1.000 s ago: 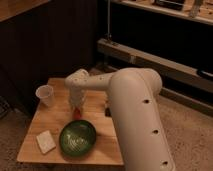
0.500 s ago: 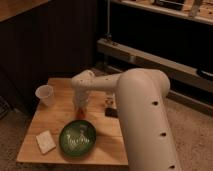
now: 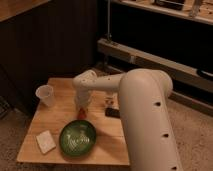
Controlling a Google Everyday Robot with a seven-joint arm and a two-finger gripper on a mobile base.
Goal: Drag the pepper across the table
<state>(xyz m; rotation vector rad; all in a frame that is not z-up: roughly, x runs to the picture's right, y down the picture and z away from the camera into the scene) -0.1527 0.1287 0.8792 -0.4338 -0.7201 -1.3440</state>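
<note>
The small red-orange pepper lies on the light wooden table, just beyond the far rim of the green bowl. My white arm reaches in from the right, and my gripper points down at the middle of the table, directly over the pepper. The gripper's lower end meets the pepper, so part of the pepper is hidden.
A clear plastic cup stands at the table's left edge. A pale flat sponge-like block lies at the front left. A flat black device lies right of the gripper, beside my arm. Dark shelving runs behind the table.
My gripper has moved a little right and toward the front of the table, close to the bowl's far rim. The pepper has moved with it.
</note>
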